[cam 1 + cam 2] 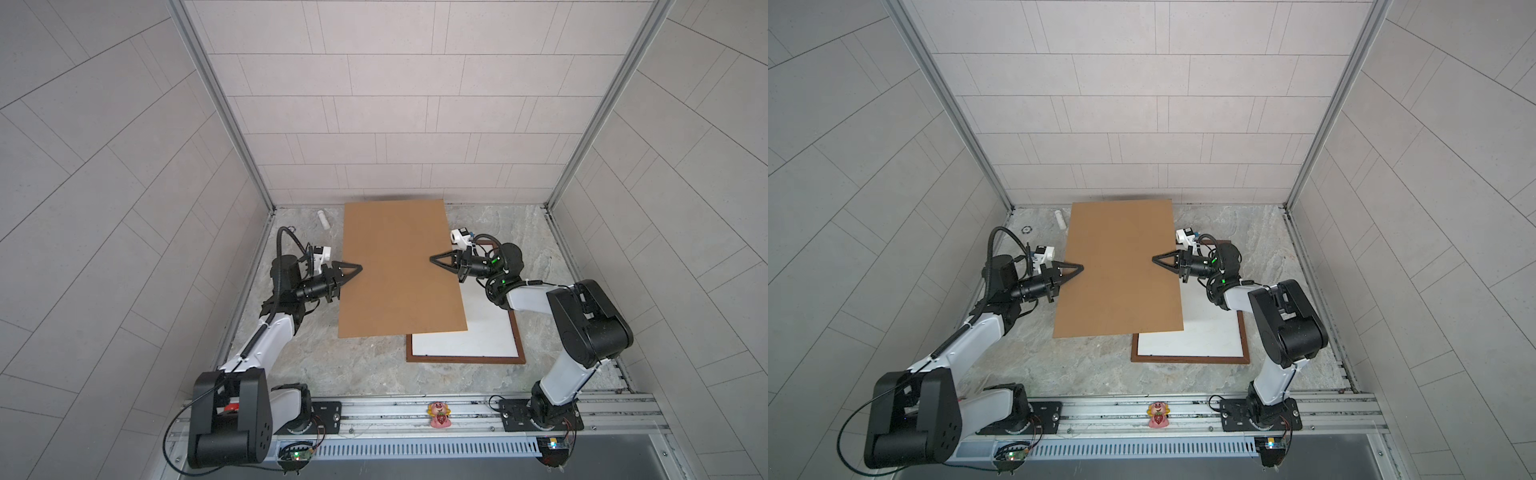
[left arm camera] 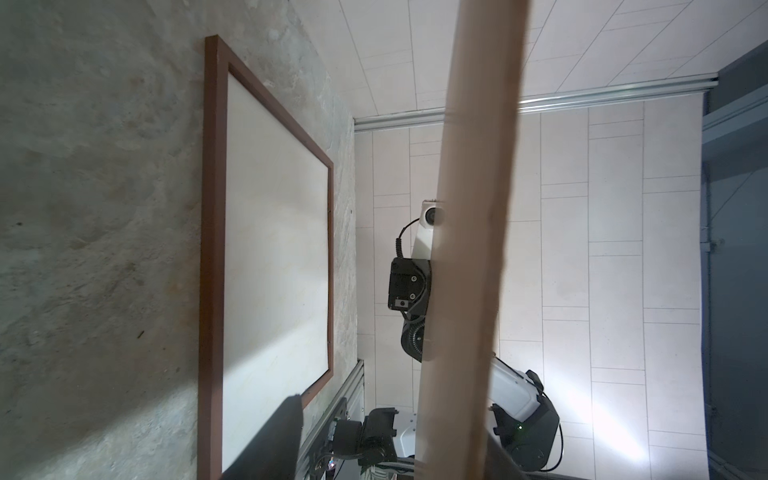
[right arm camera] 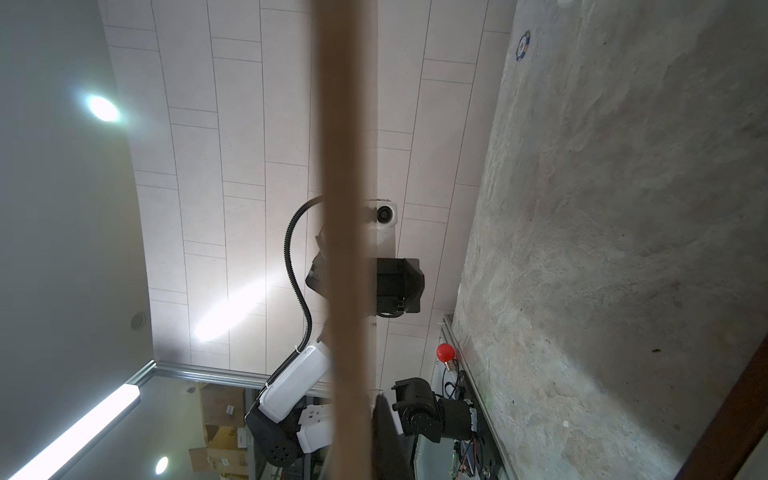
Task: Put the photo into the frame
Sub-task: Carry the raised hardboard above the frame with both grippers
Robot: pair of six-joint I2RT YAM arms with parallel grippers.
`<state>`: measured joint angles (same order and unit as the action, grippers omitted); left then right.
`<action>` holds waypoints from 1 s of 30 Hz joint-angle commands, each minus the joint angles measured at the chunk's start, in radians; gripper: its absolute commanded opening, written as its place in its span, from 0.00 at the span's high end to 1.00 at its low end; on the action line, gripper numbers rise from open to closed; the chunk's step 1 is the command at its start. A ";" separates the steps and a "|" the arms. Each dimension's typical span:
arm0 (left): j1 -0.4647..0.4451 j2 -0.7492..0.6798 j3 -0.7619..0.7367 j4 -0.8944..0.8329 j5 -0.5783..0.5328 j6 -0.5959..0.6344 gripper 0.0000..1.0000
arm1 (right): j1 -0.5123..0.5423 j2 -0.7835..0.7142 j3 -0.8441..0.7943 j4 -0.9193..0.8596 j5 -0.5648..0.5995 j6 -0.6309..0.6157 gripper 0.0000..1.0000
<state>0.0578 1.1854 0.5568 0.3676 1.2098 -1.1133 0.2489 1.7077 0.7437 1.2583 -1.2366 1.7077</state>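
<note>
Backing board (image 1: 399,270) held flat above the table (image 1: 353,374), likely to go down as the frame's back

right gripper (image 1: 432,259) is clamped on its 3 o'clock edge; left gripper (image 1: 360,268) straddles the 9 o'clock edge, a gap showing beside one finger, so not clamped; frame (image 1: 465,360) lies at 5 o'clock, partly beneath; the white sheet inside is probably the photo (image 1: 478,336), face down

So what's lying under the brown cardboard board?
The dark-brown frame lies on the table beneath it, holding what looks like the photo, white back up. In both top views the cardboard board hides the frame's far left part.
</note>
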 commanded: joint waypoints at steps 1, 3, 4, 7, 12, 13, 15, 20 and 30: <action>-0.008 -0.010 0.002 0.112 0.017 -0.068 0.55 | 0.009 -0.011 0.012 0.076 -0.017 0.008 1.00; -0.009 -0.004 -0.014 0.227 0.020 -0.152 0.58 | 0.010 -0.014 0.008 0.050 -0.017 -0.019 1.00; -0.010 0.000 -0.022 0.296 0.020 -0.196 0.60 | 0.009 -0.020 0.006 0.020 -0.017 -0.044 1.00; -0.012 0.012 -0.036 0.419 0.016 -0.276 0.73 | 0.009 -0.041 0.005 -0.133 -0.014 -0.162 1.00; -0.012 0.018 -0.034 0.452 0.018 -0.292 0.86 | 0.009 -0.093 0.024 -0.453 0.002 -0.392 1.00; -0.015 0.018 -0.034 0.467 0.017 -0.302 0.87 | 0.009 -0.106 0.031 -0.523 0.008 -0.444 1.00; -0.025 0.024 -0.035 0.517 0.020 -0.330 0.87 | 0.009 -0.137 0.060 -0.739 0.018 -0.594 0.95; -0.042 0.041 -0.034 0.616 0.015 -0.393 0.97 | 0.003 -0.199 0.198 -1.346 0.082 -0.997 0.78; -0.042 0.123 0.009 0.784 -0.057 -0.522 1.00 | -0.125 -0.357 0.188 -1.472 0.283 -0.972 0.31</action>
<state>0.0132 1.3094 0.5106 0.9588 1.2030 -1.5673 0.1772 1.4189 0.9379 -0.0681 -1.0847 0.7906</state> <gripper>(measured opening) 0.052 0.687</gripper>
